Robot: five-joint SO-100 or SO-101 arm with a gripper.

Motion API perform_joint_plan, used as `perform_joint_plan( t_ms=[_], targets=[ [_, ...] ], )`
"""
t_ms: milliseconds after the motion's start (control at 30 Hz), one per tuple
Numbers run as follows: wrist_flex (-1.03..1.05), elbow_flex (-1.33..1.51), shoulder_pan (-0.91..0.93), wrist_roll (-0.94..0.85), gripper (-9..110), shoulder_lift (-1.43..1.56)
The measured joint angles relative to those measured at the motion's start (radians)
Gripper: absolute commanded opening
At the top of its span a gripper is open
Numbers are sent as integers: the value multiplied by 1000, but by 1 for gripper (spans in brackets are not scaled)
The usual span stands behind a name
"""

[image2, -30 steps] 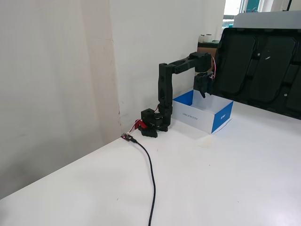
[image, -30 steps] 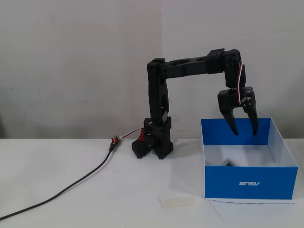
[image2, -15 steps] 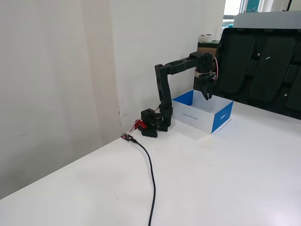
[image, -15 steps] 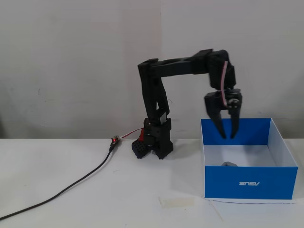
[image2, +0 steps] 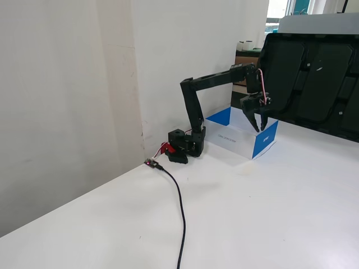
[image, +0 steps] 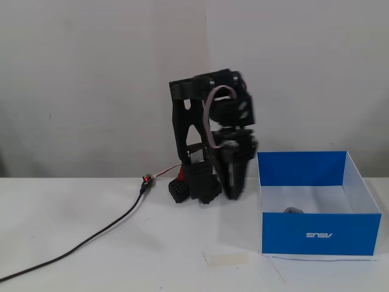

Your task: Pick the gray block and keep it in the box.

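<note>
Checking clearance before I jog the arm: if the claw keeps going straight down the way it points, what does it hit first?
Probably the bare white table. The claw points straight down and appears just outside the box, by its wall, though depth is unclear. The gray block lies inside.

blue, white-lined box (image: 316,234); gray block (image: 293,210); black arm (image: 209,115).

The gray block (image: 294,210) lies inside the box (image: 319,234), gripper (image: 234,193) outside it
</note>
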Motion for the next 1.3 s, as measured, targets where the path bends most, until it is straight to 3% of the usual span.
perform_joint_plan(
  t_ms=[167,500,900,1300],
  targets=[
    [-60,41,169,21,0,29],
    [-299,385,370,132,0,146],
    [-568,796,443,186,0,328],
    [-661,1120,419,216,0,718]
  ],
)
